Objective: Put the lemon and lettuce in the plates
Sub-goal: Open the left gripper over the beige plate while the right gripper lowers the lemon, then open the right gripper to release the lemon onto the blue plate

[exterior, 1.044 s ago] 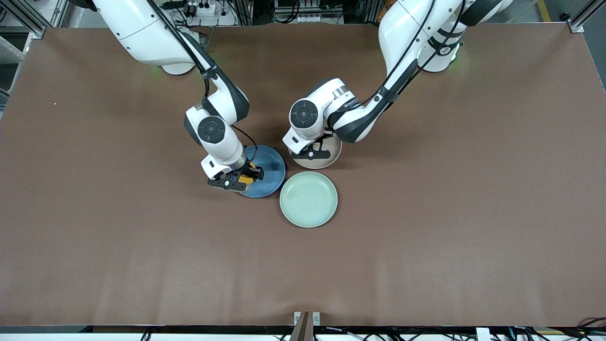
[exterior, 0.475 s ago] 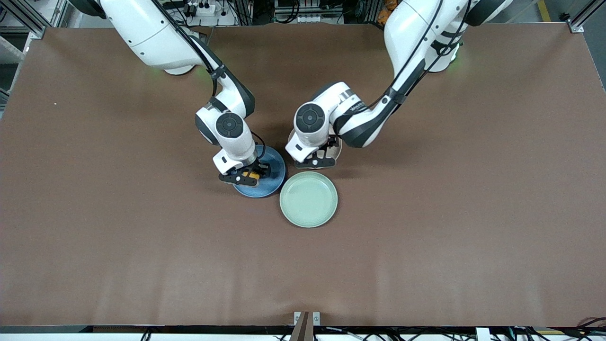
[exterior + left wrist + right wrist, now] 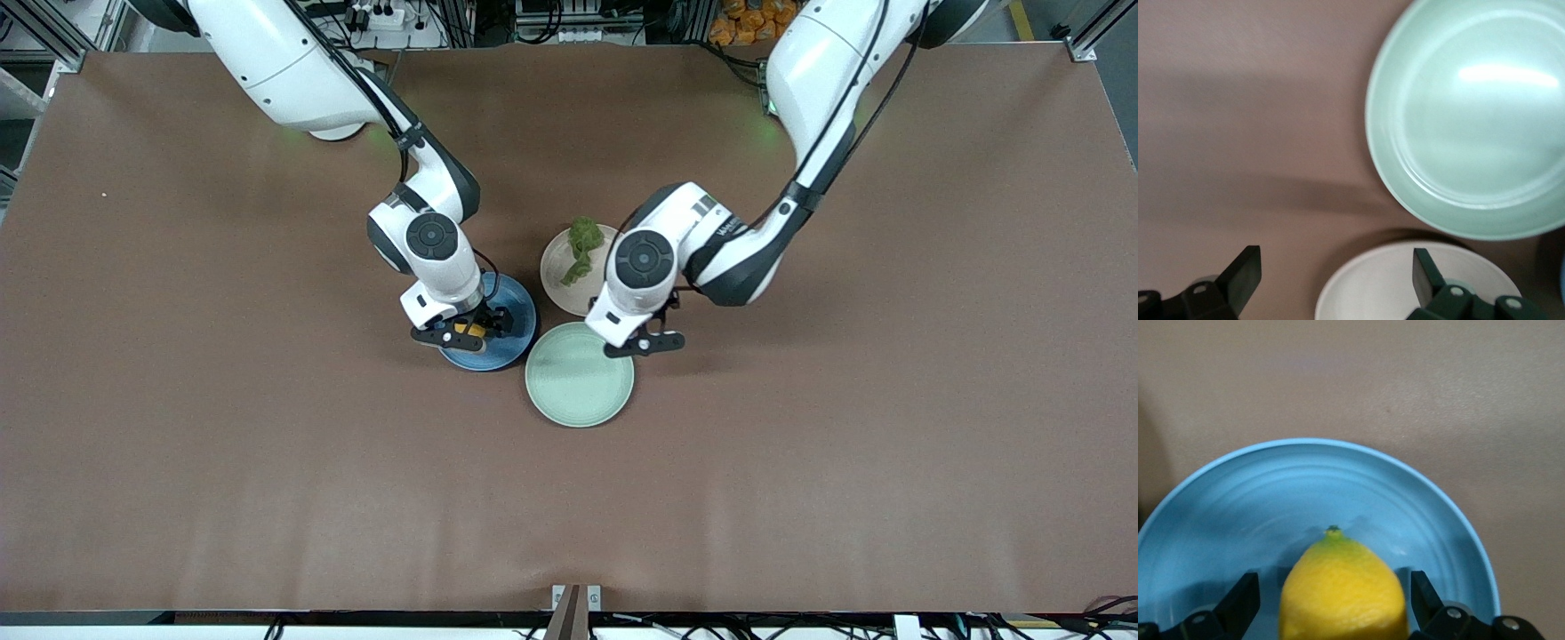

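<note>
Right gripper (image 3: 468, 335) low over the blue plate (image 3: 511, 307), jaws spread wide with a gap on either side of the lemon (image 3: 1343, 592), which sits between them on the plate floor, free of both fingers. Left gripper (image 3: 647, 342) hangs wide and empty over the bare table just beside the mint-green plate (image 3: 578, 378), at the edge toward the left arm's end. Taking the mint-green plate as landmark: the blue plate lies just beside it, farther from the front camera and toward the right arm's end; the beige plate (image 3: 560, 276) lies just beside it, farther from the camera, and carries the lettuce (image 3: 583, 247), one end of which reaches the plate's rim. Both items appear delivered; withdrawal looks to be what remains. Risks, as judged: a sideways retreat by the right gripper could let a finger nudge the lemon, and a round fruit on a shallow plate may roll over the rim; the left arm swinging low could clip the beige plate's edge and shift the lettuce off.
</note>
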